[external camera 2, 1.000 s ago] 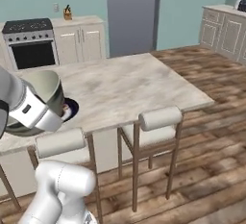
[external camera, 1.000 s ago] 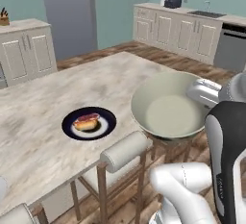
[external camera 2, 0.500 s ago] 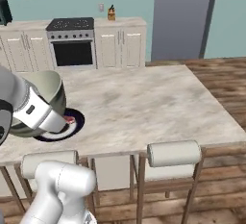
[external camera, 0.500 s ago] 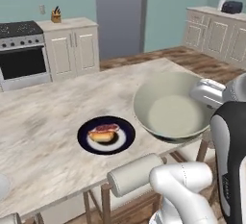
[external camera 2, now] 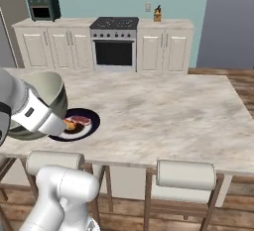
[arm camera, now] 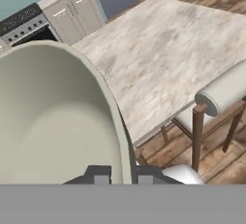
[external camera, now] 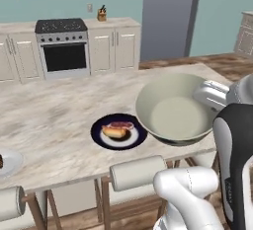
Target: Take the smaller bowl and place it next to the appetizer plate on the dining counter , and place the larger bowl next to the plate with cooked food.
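Left base view: the big bowl (external camera: 175, 111), deep and round with a smooth cream-green inside, hangs over the counter's (external camera: 54, 120) near edge, just right of the dark plate (external camera: 118, 131) with its orange and pink food.
Far left: a white plate's (external camera: 9, 162) rim.
Right base view: marbled beige stone top (external camera 2: 163, 111); padded cylindrical stools (external camera 2: 187, 174); stove (external camera 2: 114, 44) and cream cabinets behind.
Hand view: the gripper (arm camera: 123, 174) is pinched on the bowl's (arm camera: 53, 117) thin rim.

Appetizer plate (external camera: 7, 162) cut by left edge — food barely visible.
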Tool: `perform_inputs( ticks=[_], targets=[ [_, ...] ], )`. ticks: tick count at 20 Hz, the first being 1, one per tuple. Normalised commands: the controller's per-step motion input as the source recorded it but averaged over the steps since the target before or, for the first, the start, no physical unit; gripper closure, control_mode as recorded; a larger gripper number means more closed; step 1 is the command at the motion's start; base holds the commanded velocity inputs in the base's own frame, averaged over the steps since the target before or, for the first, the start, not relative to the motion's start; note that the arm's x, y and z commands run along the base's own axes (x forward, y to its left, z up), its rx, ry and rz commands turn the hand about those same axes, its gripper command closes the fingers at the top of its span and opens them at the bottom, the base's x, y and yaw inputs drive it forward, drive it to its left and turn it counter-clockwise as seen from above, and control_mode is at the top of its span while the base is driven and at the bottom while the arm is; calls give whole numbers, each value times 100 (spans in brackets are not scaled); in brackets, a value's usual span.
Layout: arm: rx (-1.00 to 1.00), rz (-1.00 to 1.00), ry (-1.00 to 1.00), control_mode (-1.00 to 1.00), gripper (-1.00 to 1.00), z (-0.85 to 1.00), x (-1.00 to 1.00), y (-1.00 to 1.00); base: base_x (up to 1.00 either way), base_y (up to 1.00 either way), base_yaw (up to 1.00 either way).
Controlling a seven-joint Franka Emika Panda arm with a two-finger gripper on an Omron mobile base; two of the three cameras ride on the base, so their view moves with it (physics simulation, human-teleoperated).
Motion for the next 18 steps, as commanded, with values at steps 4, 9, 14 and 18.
perform_inputs(
  ticks=[4,9,14,18],
  targets=[
    [0,0,0,100,100,0,0,0,60,-16,41],
    [0,0,0,100,100,0,0,0,47,-2,18],
    [0,1,6,-100,100,-45,28,-38,0,0,0],
    [0,0,8,-100,100,-38,26,-53,0,0,0]
  ],
)
